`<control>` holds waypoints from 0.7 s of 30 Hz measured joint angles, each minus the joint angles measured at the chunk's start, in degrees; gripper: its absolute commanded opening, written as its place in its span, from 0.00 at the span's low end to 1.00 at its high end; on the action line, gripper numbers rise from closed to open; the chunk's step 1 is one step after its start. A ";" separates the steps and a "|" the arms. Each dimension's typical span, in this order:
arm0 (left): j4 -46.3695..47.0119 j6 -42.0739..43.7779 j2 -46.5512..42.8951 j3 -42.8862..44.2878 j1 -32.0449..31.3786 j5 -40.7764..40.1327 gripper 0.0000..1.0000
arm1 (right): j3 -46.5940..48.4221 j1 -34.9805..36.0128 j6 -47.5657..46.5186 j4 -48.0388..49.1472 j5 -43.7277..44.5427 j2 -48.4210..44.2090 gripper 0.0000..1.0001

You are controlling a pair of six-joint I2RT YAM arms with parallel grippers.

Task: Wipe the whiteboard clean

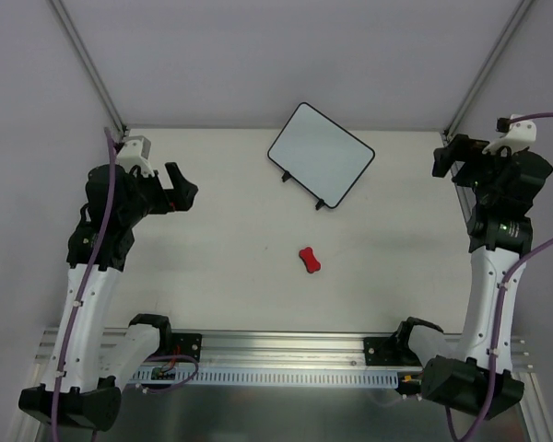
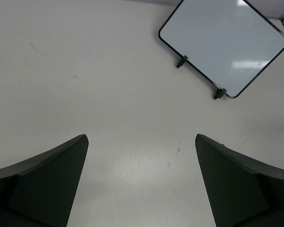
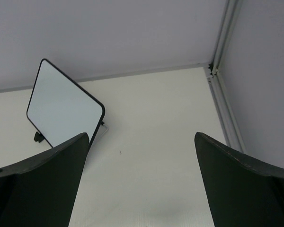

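The whiteboard (image 1: 321, 152) stands tilted on two small black feet at the back middle of the table; its face is plain white with no marks. It also shows in the left wrist view (image 2: 225, 42) and in the right wrist view (image 3: 61, 106). A small red bone-shaped eraser (image 1: 309, 260) lies on the table in front of it. My left gripper (image 1: 184, 189) is open and empty at the left, well away from both. My right gripper (image 1: 447, 157) is open and empty at the far right, raised beside the board.
A grey enclosure with aluminium corner posts (image 1: 88, 60) walls the table at the back and sides. An aluminium rail (image 1: 286, 345) with the arm bases runs along the near edge.
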 measured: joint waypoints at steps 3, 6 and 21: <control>-3.06 0.72 -0.28 6.12 0.00 -3.78 0.99 | 2.73 0.55 -0.74 -3.06 4.94 -2.47 0.99; -5.81 2.12 -0.46 11.96 0.00 -7.45 0.99 | 3.72 1.86 -1.57 -4.83 8.74 -4.44 0.99; -12.02 7.15 -3.98 25.66 -0.15 -17.88 0.99 | 13.90 4.57 -2.91 -8.59 12.79 -5.16 0.99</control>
